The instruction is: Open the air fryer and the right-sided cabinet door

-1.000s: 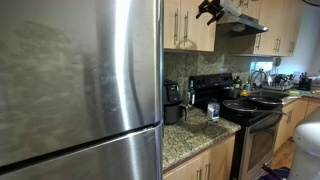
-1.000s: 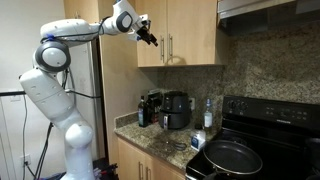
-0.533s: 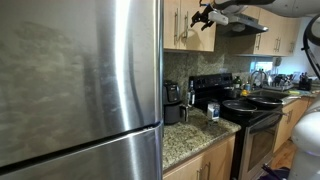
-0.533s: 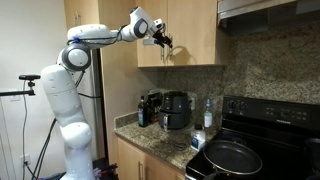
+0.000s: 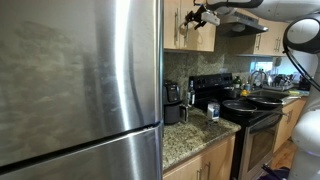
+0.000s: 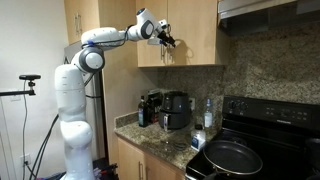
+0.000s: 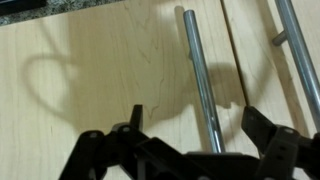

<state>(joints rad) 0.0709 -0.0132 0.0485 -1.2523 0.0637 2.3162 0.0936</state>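
The right-sided cabinet door (image 6: 195,30) is shut; it also shows in an exterior view (image 5: 200,38). In the wrist view, which stands upside down, its silver bar handle (image 7: 195,60) runs between my two fingers. My gripper (image 7: 195,130) is open and straddles that handle without closing on it; it shows at the handles in both exterior views (image 6: 165,38) (image 5: 200,15). The twin door's handle (image 7: 297,50) lies beyond the seam. The air fryer (image 6: 178,110) stands shut on the counter below, also in an exterior view (image 5: 173,108).
A dark box stands beside the air fryer. A spray bottle (image 6: 208,113) and a black stove with pans (image 6: 232,157) are to the right under a range hood (image 6: 268,10). A steel fridge (image 5: 80,90) fills one side.
My arm has swung the gripper across the cabinet fronts, from the twin door's face onto the pair of handles. The doors and the air fryer have not moved.
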